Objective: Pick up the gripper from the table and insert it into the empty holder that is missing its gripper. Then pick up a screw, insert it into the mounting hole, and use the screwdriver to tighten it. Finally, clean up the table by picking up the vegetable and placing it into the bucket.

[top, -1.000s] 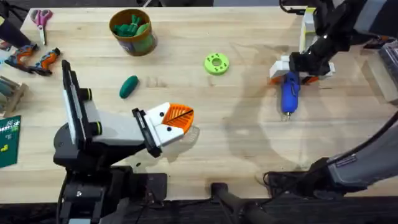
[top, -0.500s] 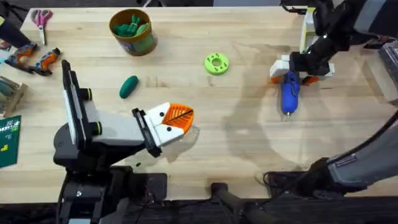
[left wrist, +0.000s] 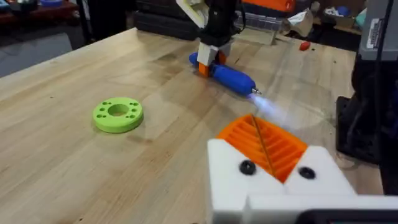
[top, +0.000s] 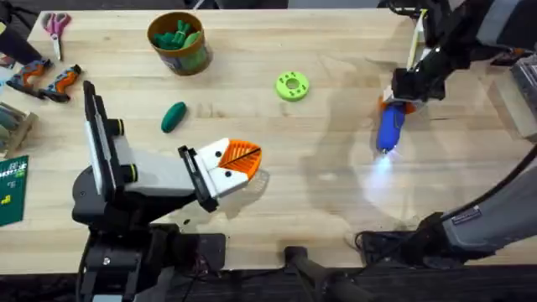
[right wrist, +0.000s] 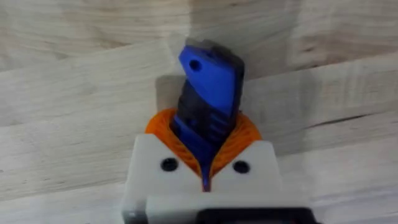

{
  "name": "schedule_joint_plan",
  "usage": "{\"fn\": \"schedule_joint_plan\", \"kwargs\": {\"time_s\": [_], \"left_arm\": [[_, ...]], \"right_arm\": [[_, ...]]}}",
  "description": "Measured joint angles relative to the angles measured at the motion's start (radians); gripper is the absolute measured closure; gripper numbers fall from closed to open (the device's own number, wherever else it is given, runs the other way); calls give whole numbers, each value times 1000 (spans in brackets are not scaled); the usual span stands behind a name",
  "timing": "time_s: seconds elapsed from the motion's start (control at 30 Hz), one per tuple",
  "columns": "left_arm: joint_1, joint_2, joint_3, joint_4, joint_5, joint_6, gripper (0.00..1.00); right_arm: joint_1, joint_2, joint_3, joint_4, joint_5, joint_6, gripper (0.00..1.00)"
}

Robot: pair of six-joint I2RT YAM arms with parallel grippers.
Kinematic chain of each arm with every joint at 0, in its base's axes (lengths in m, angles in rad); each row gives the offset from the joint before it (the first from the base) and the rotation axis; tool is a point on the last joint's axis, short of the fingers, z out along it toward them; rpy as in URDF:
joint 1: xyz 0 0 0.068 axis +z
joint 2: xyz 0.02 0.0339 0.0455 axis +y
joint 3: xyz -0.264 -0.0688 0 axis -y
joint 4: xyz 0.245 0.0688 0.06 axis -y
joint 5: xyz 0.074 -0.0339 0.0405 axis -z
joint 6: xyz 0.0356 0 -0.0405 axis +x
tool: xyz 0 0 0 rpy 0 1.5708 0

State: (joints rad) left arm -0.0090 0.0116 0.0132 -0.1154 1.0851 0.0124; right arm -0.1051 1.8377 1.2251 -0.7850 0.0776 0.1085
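My right gripper (top: 408, 94) (right wrist: 203, 134) is shut on the rear of the blue screwdriver (top: 388, 127) (right wrist: 208, 81). The screwdriver lies low over the table at the far right, its tip toward the front edge and its light shining on the wood. The left wrist view shows the screwdriver (left wrist: 231, 76) held by the right gripper (left wrist: 209, 57). My left gripper (top: 247, 166) (left wrist: 261, 146) hovers mid-left, its orange pads pressed together on nothing. The dark green vegetable (top: 174, 116) lies left of centre. The bucket (top: 186, 57) stands at the back left. The loose gripper piece, the holder and the screw are out of view.
A lime-green disc (top: 291, 85) (left wrist: 118, 114) lies at the back centre. Scissors (top: 56, 23) and orange-handled tools (top: 46, 80) sit at the far left edge. Green pieces fill the bucket. Bare wood stretches between the two grippers.
The right gripper's white fingers closed in on the screwdriver. The screwdriver's tip light came on and lights the table. The left arm has stayed still.
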Motion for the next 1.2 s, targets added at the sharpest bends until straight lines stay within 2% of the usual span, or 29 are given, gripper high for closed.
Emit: {"fn": "schedule_joint_plan", "kwargs": {"time_s": [0.27,0.4,0.63,0.83,1.0,1.2], "left_arm": [[0,0,0,0,0,0,997],[0,0,0,0,0,0,997],[0,0,0,0,0,0,997],[0,0,0,0,0,0,997],[0,0,0,0,0,0,997],[0,0,0,0,0,0,997]], "right_arm": [[0,-13,-5,-35,-6,5,974],[4,-136,-29,-160,-19,8,974],[36,-421,-29,-233,-19,18,974],[151,-636,-29,-240,-19,64,974],[294,-759,-36,-231,-16,143,974],[495,-919,-199,-40,52,276,975]]}}
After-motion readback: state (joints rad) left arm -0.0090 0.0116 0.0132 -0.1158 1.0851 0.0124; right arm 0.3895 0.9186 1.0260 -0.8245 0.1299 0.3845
